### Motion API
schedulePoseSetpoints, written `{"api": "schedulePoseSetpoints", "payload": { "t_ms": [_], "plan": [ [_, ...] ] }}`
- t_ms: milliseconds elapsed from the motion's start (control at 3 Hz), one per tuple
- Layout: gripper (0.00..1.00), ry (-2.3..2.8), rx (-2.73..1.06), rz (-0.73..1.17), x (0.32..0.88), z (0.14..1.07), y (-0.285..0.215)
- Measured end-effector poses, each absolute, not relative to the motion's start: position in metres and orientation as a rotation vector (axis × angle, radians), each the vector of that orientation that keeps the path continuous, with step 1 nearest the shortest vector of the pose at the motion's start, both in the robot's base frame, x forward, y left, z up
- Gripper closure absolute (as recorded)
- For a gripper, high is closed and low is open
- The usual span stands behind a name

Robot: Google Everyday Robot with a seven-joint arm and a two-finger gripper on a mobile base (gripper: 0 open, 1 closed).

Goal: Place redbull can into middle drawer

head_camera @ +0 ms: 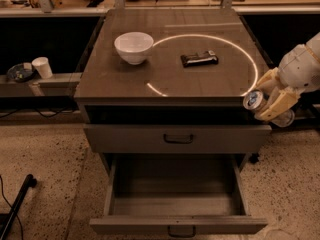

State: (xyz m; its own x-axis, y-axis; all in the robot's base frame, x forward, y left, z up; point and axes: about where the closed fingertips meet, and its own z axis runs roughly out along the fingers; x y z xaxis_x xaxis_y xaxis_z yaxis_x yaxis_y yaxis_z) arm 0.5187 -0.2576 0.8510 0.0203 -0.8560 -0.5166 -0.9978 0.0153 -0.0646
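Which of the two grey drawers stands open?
The lower, middle drawer, pulled out; the upper drawer is shut. The hand holds the redbull can at right.

Speckled floor (45,174) — dim shelf (55,82) behind

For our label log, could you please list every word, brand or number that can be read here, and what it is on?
Nothing is legible.
The can, held in the gripper off the right front corner of the cabinet: markings too small to read.
The black packet on the cabinet top: print too small to read.
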Motion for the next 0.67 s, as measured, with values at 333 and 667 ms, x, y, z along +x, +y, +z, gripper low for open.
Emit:
{"api": "schedulePoseSetpoints", "payload": {
  "t_ms": [333,667],
  "plan": [
    [1.00,1.647,-1.651,0.559,0.507,0.843,-0.236],
    [1.00,1.456,-1.574,0.489,0.515,0.843,-0.225]
  ]
}}
